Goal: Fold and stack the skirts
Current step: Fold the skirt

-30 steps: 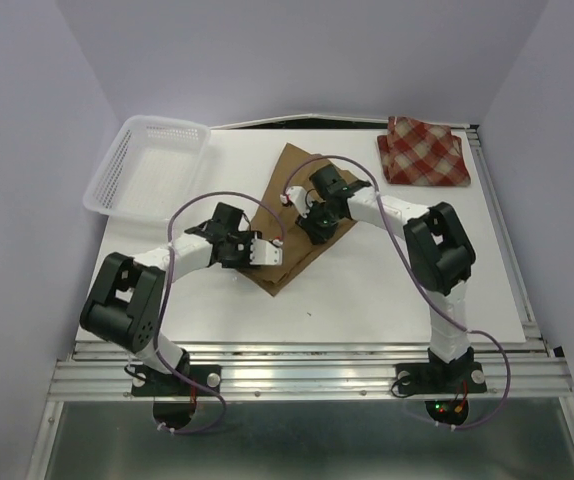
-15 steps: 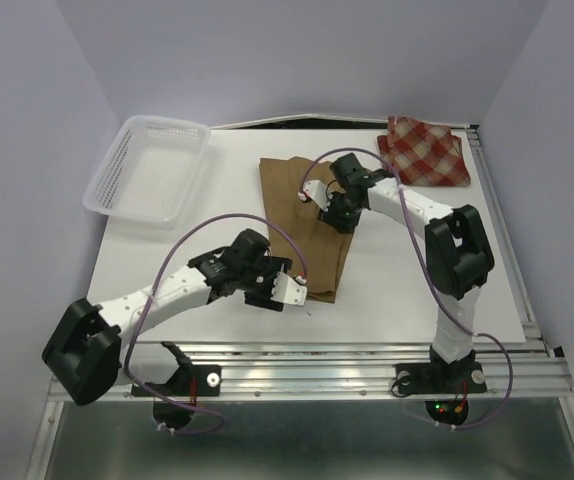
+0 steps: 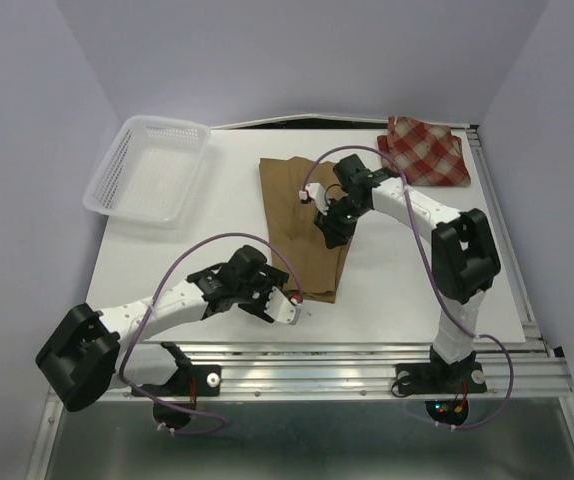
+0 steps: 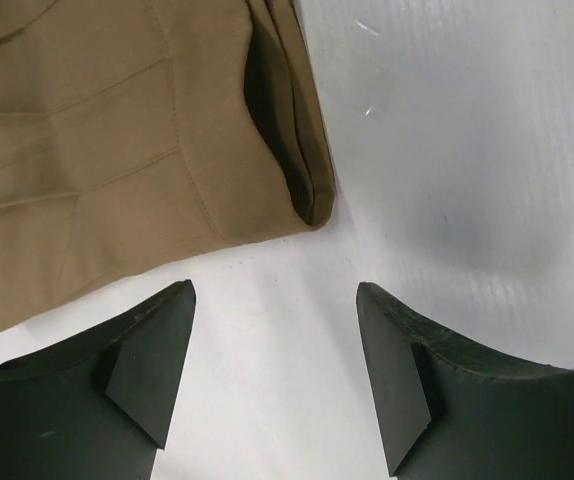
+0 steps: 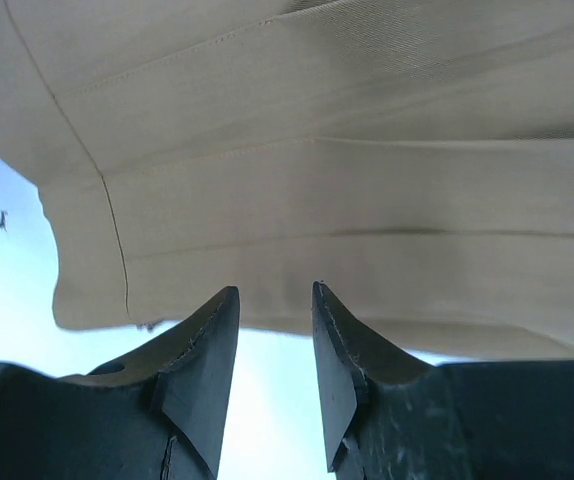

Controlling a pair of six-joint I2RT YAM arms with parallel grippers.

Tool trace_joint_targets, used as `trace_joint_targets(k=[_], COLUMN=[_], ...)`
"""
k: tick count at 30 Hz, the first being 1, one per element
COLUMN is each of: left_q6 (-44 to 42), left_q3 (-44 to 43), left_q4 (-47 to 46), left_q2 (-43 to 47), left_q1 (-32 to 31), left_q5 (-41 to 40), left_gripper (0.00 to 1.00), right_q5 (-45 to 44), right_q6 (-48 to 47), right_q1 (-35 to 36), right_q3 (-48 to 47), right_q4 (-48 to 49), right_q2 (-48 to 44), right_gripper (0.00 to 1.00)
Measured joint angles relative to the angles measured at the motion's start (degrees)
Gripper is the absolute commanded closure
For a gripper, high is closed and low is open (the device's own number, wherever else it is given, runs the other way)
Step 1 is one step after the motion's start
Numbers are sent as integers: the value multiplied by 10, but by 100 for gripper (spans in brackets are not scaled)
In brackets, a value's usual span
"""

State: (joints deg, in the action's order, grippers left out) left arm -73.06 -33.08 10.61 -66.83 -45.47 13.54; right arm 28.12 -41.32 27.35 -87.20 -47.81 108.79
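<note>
Masking part of the tan skirt [image 3: 287, 205]: the right gripper [image 3: 329, 236]

The plain tan-brown cloth skirt [image 3: 289, 205] lies flat, running lengthwise from far to near across the middle of the table [image 3: 387, 275]. The red-and-cream plaid skirt [image 3: 425, 150] sits folded at the far right corner, well apart.

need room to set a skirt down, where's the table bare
Bare table runs between the basket and the tan skirt, and a wider patch lies near right, between that skirt and the right arm. Crowded: the middle, where the right gripper is over the tan skirt, and the far right corner, taken by the plaid skirt.
</note>
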Motion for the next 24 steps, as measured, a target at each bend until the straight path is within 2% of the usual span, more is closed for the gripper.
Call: trace_joint_targets(k=[10, 16, 22, 24], left_q6=[-29, 18, 86, 110], left_q3=[62, 64, 19, -9], left_q4=[-155, -180, -217, -233], left_q2=[-27, -56, -133, -171], left_q1=[-82, -151, -162, -163], left_q5=[-55, -62, -63, -64], left_gripper=[23, 23, 24, 27], right_q5=[45, 61, 80, 82], right_q6=[82, 114, 141, 145], right_q1=[0, -1, -3, -3], right_q3=[24, 33, 46, 47], right_q4=[30, 45, 68, 70], right_q2=[73, 81, 78, 78], right_gripper=[61, 60, 61, 61])
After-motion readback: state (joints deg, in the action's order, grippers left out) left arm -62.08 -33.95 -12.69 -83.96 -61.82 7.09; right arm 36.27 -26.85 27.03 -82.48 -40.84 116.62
